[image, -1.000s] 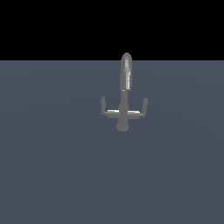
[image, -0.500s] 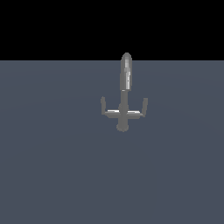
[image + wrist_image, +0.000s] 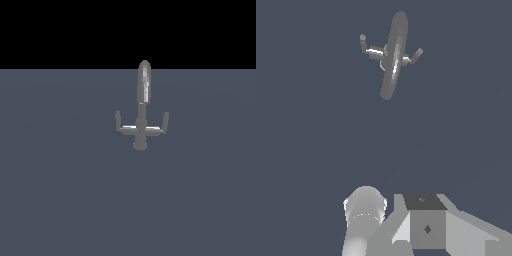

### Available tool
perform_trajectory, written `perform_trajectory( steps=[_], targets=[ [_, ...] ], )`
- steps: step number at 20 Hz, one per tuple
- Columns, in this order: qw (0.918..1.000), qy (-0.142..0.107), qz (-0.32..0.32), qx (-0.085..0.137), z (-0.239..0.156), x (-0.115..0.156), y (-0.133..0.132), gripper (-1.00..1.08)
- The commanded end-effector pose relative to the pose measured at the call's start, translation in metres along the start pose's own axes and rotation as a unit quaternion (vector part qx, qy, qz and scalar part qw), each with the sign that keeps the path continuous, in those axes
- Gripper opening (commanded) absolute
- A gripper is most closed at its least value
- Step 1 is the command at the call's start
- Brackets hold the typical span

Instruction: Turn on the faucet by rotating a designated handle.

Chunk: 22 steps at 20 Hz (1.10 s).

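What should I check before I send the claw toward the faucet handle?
1. Faucet in sight in both views: ok.
2. Both handle pegs and visible and unobstructed: ok.
3. Which peg is the designated one: cannot tell.
4. Claw clear of the faucet: ok, wrist view shows a wide gap of bare surface to it.
5. Claw open or shut: cannot tell, fingertips are not shown.
6. Arm visible in the exterior view for tracking: not ok.
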<state>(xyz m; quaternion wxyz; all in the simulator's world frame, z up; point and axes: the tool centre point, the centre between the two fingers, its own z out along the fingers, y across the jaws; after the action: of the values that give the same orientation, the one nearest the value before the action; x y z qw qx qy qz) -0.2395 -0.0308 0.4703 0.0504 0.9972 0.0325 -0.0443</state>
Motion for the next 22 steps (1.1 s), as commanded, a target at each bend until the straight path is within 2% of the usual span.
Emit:
perform_trajectory(
  steps=[1, 6, 11, 16, 22],
  targets=[
    [0.9995, -0.011, -0.027, -0.012, 0.002, 0.005, 0.002, -1.0],
    [0.9938, -0.039, -0.096, -0.04, 0.006, 0.018, 0.007, -1.0],
    [0.9808, -0.071, -0.17, -0.065, 0.01, 0.033, 0.011, -1.0],
    [0.9606, -0.106, -0.242, -0.086, 0.015, 0.048, 0.015, -1.0],
    [0.9272, -0.15, -0.327, -0.105, 0.022, 0.067, 0.018, -1.0]
  ],
)
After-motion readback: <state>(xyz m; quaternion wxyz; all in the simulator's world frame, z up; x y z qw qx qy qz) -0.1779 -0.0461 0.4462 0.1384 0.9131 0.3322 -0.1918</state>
